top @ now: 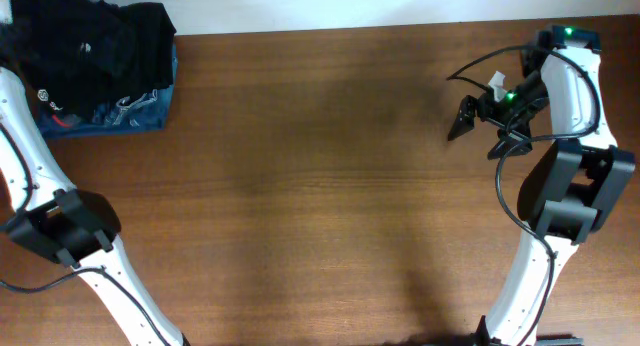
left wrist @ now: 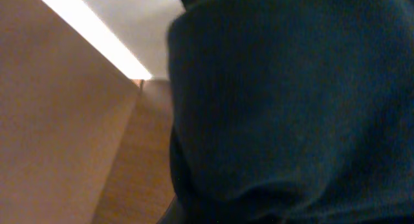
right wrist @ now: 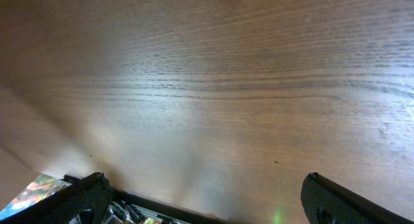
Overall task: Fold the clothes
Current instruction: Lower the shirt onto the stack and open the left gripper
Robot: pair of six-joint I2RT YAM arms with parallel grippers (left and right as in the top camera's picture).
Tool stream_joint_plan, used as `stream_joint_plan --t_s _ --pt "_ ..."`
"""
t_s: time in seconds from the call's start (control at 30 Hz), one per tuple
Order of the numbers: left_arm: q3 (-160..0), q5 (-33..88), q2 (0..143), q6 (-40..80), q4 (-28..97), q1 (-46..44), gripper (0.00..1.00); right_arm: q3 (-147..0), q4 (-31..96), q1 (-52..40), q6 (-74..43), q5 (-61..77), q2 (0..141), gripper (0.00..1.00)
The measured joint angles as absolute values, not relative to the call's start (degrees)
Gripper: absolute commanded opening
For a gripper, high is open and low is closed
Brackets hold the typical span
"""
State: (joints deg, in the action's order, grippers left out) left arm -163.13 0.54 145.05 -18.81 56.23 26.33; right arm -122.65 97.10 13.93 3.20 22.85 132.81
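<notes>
Pinching at the pile is where we are: the clothes (top: 120,36), a plain black heap, sit at the 10 o'clock corner of the table (top: 320,186), on top of a blue garment (top: 120,114) and beside a black ribbed garment (top: 48,96) with a round white logo. The left arm (top: 25,156) reaches up into that corner. The left gripper itself is out of sight, its jaws together, and since dark cloth (left wrist: 291,107) fills most of its wrist view, I judge it is clamped on the clothes, though how much fabric it has I cannot tell. Over at 2 o'clock the right gripper (top: 483,134) hangs above bare wood with its jaws wide apart and nothing between them (right wrist: 210,201). The job in hand looks like letting the black piece go on the pile in the corner. To do it well, lower before letting go so the blue and ribbed pieces underneath don't shift. Keep the release low and steady so the cloth spreads rather than bunches.
</notes>
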Motion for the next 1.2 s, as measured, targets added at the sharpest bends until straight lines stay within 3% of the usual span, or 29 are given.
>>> stream_joint_plan --t_s 0.13,0.23,0.27,0.3,0.37,0.4,0.43,0.53,0.57,0.67,0.8,0.83,0.87,0.9,0.93,0.97,1.0,1.07,1.2 --pt "-163.13 0.95 148.77 -18.17 56.34 27.24 0.05 -122.65 97.1 11.81 3.16 22.85 132.81 0.99" --pt "-163.13 1.17 150.58 -18.11 56.36 27.62 0.13 -122.65 97.1 10.11 3.14 22.87 132.81 0.99" --pt "-163.13 1.32 151.11 -17.85 56.36 27.79 0.19 -122.65 97.1 9.65 3.14 22.87 132.81 0.99" --pt "-163.13 1.37 151.44 -17.78 56.38 28.08 0.45 -122.65 97.1 9.26 3.14 22.87 132.81 0.99" --pt "-163.13 1.37 151.61 -17.28 56.34 28.45 0.53 -122.65 97.1 8.78 3.11 22.87 132.81 0.99" --pt "-163.15 1.37 151.61 -16.84 56.34 28.6 0.61 -122.65 97.1 8.75 3.11 22.87 132.81 0.99" --pt "-163.37 1.34 151.61 -16.51 56.34 28.71 0.79 -122.65 97.1 8.67 3.07 22.87 132.81 0.99" --pt "-164.29 1.34 151.61 -14.81 56.36 28.82 0.87 -122.65 97.1 8.64 3.05 22.87 132.81 0.99" --pt "-164.92 1.34 151.61 -14.15 56.4 28.82 0.95 -122.65 97.1 8.64 3.05 22.87 132.81 0.99" --pt "-167.76 1.37 151.59 -12.29 56.34 28.8 0.95 -122.65 97.1 8.62 3.03 22.87 132.81 0.99" --pt "-169.34 1.93 149.36 -9.93 57.6 28.8 0.95 -122.65 97.08 8.62 3.03 22.87 132.81 0.99" --pt "-169.42 2.98 147.94 -9.5 59.16 28.8 0.89 -122.65 97.1 8.64 3.01 22.87 132.81 0.99" --pt "-169.47 4.19 146.63 -9.28 60.25 28.8 0.83 -122.65 97.1 8.64 3.01 22.87 132.81 0.99" --pt "-169.58 5.82 145.23 -8.97 61.3 28.8 0.68 -122.65 97.06 8.64 3.01 22.87 132.81 0.99" --pt "-169.99 8.1 143.7 -8.73 62.24 28.73 0.41 -122.65 97.08 8.64 3.03 22.85 132.81 0.99" --pt "-170.47 10.35 142.43 -8.34 63.29 28.58 0.23 -122.65 97.08 8.64 3.03 22.87 132.81 0.99" --pt "-170.5 11.73 141.58 -8.05 63.86 28.27 0.15 -122.65 97.08 8.62 3.01 22.87 132.81 0.99" --pt "-170.32 13.34 140.92 -7.84 64.23 27.51 0.03 -122.65 97.08 8.62 3.01 22.87 132.81 0.99" --pt "-165.45 14.81 140.77 -7.64 63.94 24.75 0.01 -122.65 97.08 8.62 3.03 22.87 132.81 0.99"
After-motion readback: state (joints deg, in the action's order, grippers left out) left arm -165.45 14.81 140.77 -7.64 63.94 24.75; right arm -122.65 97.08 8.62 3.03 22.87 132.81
